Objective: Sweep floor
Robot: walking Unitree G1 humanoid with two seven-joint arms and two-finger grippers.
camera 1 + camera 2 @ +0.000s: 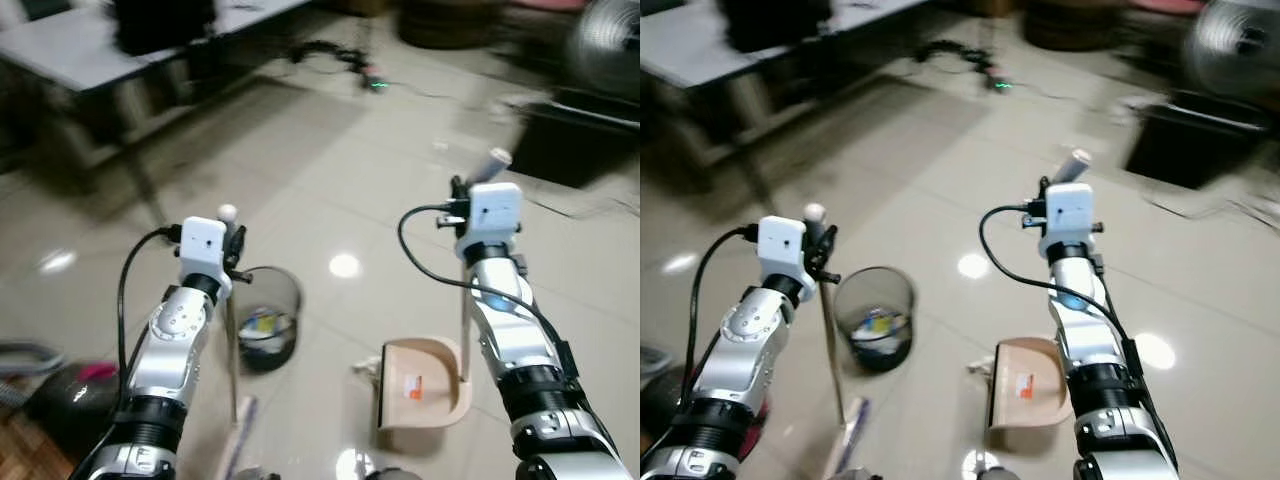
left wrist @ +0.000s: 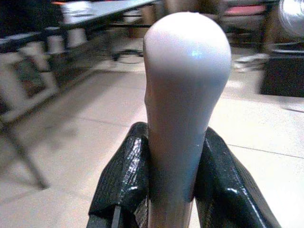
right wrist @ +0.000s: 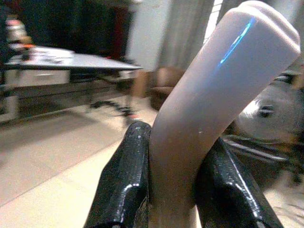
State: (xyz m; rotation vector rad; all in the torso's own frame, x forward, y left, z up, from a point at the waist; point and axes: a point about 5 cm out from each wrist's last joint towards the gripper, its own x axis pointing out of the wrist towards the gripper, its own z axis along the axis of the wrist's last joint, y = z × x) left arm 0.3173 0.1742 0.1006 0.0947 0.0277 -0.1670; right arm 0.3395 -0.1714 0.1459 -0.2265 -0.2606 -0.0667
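Note:
My left gripper (image 2: pixel 171 166) is shut on a broom's pale handle (image 2: pixel 185 85), just below its rounded top (image 1: pixel 227 211). The thin stick (image 1: pixel 232 350) runs down to the brush head (image 1: pixel 240 440) on the floor by my left arm. My right gripper (image 3: pixel 173 175) is shut on the upright handle (image 3: pixel 213 95) of a beige dustpan (image 1: pixel 425 385). The pan rests on the glossy tiled floor, its handle tip (image 1: pixel 495 160) sticking up above the gripper. A small pale scrap (image 1: pixel 362 368) lies at the pan's left edge.
A black mesh waste bin (image 1: pixel 268 318) holding some litter stands between my arms, beside the broomstick. A grey table (image 1: pixel 90 50) is at the far left, cables (image 1: pixel 340 55) behind it, a black box (image 1: pixel 575 135) and a fan (image 1: pixel 610 40) at the far right. A dark vacuum cleaner (image 1: pixel 70 390) sits at lower left.

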